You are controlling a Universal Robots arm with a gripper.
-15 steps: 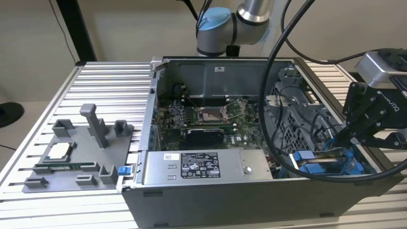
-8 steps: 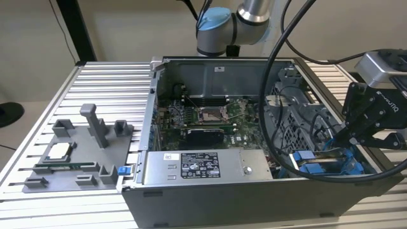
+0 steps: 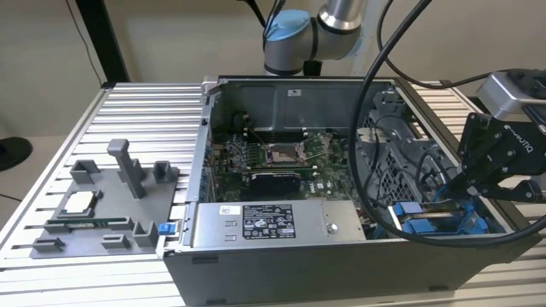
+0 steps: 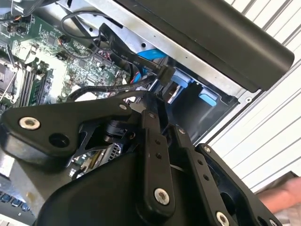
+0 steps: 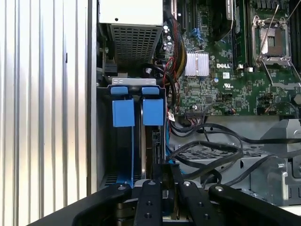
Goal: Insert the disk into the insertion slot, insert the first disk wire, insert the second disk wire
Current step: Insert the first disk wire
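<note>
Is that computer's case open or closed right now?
Open: the computer case has no panel on top, and the motherboard inside is plainly exposed.

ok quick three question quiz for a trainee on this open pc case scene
1. True or false: the gripper is at the insertion slot, on the exterior view's right of the computer case.
2. In the exterior view, on which side of the insertion slot is the power-supply box? A: the exterior view's left. B: the exterior view's right. C: on top of it.
3. Fill in: in the first wrist view, ___ blue tabs sit side by side at the slot's end.

Key: 1 true; 2 A; 3 two.
</note>
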